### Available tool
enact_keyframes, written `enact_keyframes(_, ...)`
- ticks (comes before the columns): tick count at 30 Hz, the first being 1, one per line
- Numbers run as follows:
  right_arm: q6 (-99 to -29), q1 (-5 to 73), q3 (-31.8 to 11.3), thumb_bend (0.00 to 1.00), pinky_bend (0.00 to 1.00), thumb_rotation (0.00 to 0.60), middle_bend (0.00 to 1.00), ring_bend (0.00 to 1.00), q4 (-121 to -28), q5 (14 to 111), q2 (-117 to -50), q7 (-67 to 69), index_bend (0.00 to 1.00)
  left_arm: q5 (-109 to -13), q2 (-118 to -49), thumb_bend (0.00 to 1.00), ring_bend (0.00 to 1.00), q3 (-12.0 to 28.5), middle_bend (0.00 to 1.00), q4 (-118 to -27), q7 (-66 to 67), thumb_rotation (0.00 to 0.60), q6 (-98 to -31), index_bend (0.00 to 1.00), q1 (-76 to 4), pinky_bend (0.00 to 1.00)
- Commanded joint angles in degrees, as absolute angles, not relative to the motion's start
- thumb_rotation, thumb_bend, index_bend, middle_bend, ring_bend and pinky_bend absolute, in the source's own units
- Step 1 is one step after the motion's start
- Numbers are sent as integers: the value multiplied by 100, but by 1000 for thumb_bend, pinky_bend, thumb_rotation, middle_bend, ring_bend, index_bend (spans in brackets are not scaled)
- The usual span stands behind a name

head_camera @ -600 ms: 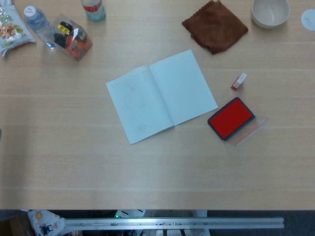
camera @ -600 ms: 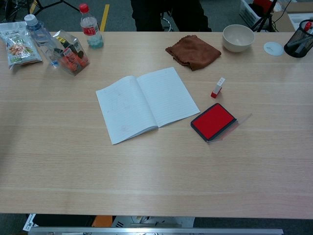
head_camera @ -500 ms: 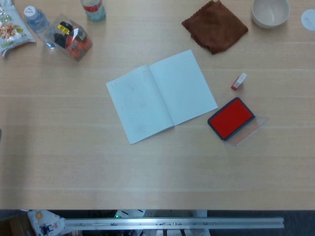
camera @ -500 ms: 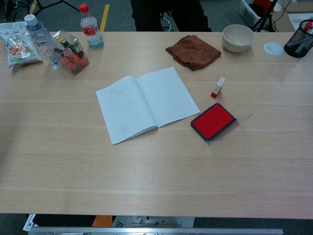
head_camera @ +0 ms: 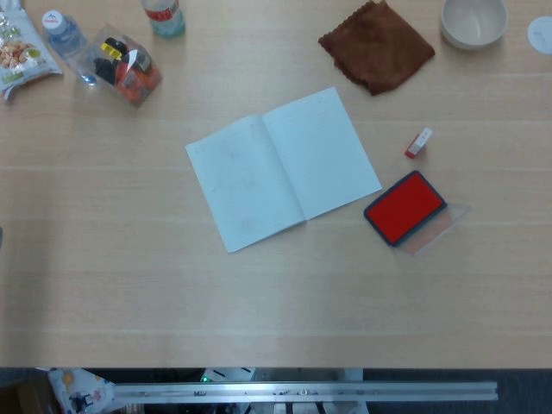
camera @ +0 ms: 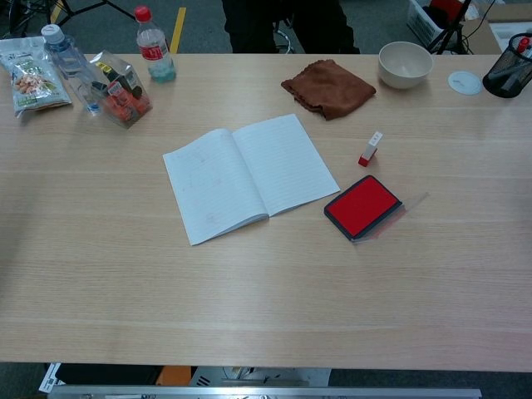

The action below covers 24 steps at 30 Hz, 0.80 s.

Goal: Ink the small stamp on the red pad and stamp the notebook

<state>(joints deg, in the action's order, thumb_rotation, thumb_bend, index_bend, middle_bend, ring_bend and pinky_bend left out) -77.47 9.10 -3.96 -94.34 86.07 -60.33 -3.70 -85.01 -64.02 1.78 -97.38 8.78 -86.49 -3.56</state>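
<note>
An open white notebook (head_camera: 282,167) (camera: 249,175) lies in the middle of the table. To its right sits the red ink pad (head_camera: 404,207) (camera: 362,206) in a dark frame, its clear lid lying flat beside it. The small stamp (head_camera: 418,143) (camera: 370,150), white with a red end, lies on the table just beyond the pad. Neither hand shows in the head view or the chest view.
A brown cloth (head_camera: 376,45) (camera: 327,86) and a white bowl (head_camera: 473,21) (camera: 405,63) lie at the back right. Bottles (camera: 154,45), a snack bag (camera: 30,81) and a clear box (camera: 120,87) crowd the back left. A black pen cup (camera: 509,75) stands far right.
</note>
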Motion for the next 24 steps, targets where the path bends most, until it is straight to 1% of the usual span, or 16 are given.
enact_keyframes(1,-7267,1307,-483,353,356,600,389,273,-9342,8682,-6028,-315,393,-8501,-6392,301,56,170,82,-9724,850,600,-8660,134,-340,43)
enact_keyframes(6,-6626,1798,-582,353,356,600,389,273,-9150,8623,-6162,-334,399,-8473,-6358,301,56,165,82,-9707,770,600,-8695,134,-294,43)
enact_keyframes(10,-6078,2233,-687,353,354,600,389,273,-8930,8480,-6418,-369,400,-8469,-6331,302,56,160,82,-9706,712,600,-8731,134,-257,43)
enact_keyframes(14,-5634,2618,-750,350,259,600,371,207,-8576,8367,-6777,-493,399,-8478,-6309,300,56,150,82,-9700,647,600,-8759,133,-226,43)
enact_keyframes(15,-5502,2733,-764,350,249,600,364,197,-8449,8333,-6888,-539,399,-8476,-6299,300,56,149,82,-9701,627,600,-8766,133,-216,43)
enact_keyframes(19,-5149,3073,-771,350,231,600,347,173,-7991,8266,-7265,-794,399,-8470,-6272,301,56,145,82,-9709,589,600,-8780,134,-192,43)
enact_keyframes(24,-4909,3373,-728,340,222,600,337,160,-7517,8269,-7727,-935,399,-8455,-6268,300,56,144,82,-9724,610,600,-8756,134,-189,43)
